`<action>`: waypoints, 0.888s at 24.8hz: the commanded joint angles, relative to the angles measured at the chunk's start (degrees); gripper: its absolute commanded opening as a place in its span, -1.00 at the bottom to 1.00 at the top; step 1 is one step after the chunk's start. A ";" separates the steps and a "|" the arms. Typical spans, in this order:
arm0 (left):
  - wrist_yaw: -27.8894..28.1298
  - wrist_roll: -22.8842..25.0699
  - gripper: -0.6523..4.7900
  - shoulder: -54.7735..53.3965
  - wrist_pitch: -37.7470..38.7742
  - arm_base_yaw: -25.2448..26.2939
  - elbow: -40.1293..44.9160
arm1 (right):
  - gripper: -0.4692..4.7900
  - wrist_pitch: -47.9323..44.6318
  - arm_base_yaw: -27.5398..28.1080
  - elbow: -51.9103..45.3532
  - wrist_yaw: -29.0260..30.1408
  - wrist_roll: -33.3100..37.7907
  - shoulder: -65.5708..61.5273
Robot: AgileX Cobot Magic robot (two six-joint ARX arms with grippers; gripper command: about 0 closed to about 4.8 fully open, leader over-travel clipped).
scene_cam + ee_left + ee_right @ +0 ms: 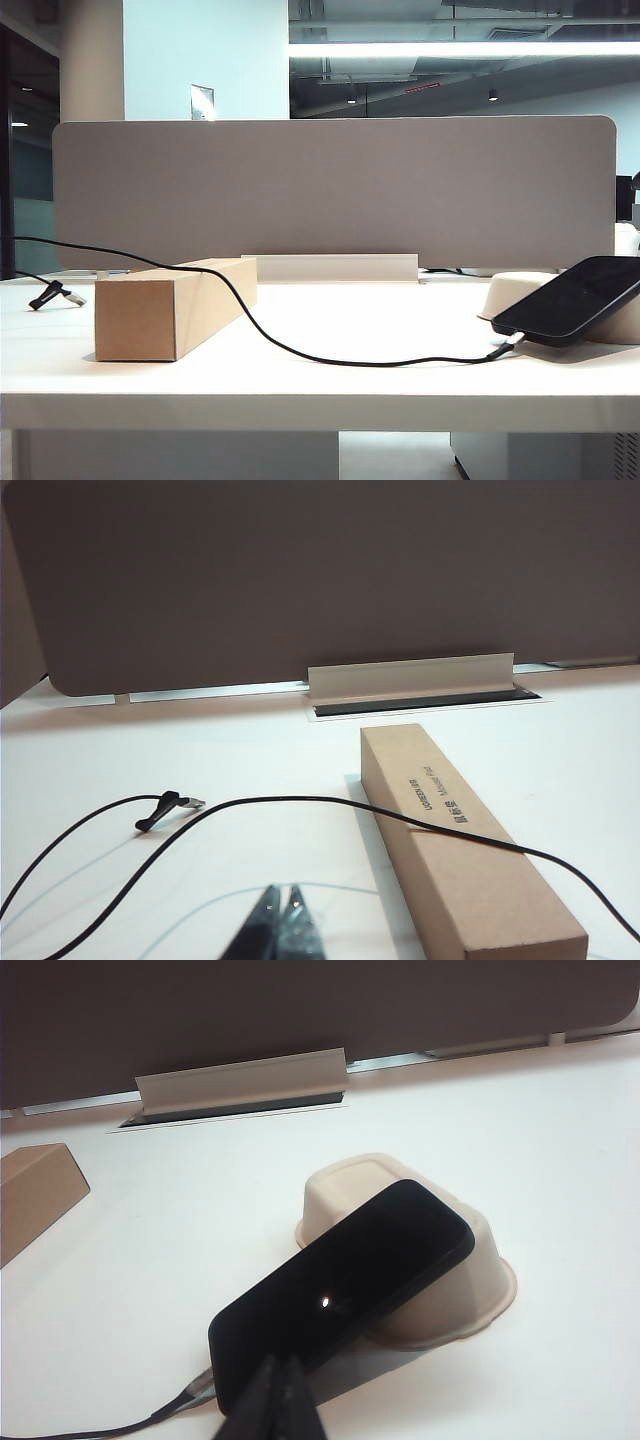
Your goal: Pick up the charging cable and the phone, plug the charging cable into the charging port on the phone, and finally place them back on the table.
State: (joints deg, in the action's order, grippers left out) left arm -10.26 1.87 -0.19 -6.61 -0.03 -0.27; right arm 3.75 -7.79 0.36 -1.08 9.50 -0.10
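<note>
White table (380, 320) backed by grey divider (330, 190). Phone (345, 1290) seen propped tilted on cream tray (455, 1290), low edge on table beside tray. Charging cable (300, 350) plug at phone's low edge; seating in port not discernible. Cord draped from there over cardboard box (170, 310). Phone judged glossy, slippery, stiff: best pinched across long edges. Cable judged limp, light: best taken at collar. Right gripper (278, 1405) closed, empty, near phone's low end. Left gripper (280, 920) closed, empty, near box.
</note>
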 commanded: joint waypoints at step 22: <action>-0.04 0.04 -0.78 -0.04 -0.68 0.11 -0.17 | -0.82 -2.14 9.03 -0.35 -0.26 -8.07 0.11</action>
State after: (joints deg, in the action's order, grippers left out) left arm -10.26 1.87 -0.16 -6.61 -0.03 -0.27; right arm 2.44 1.65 0.36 -1.26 1.45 -0.10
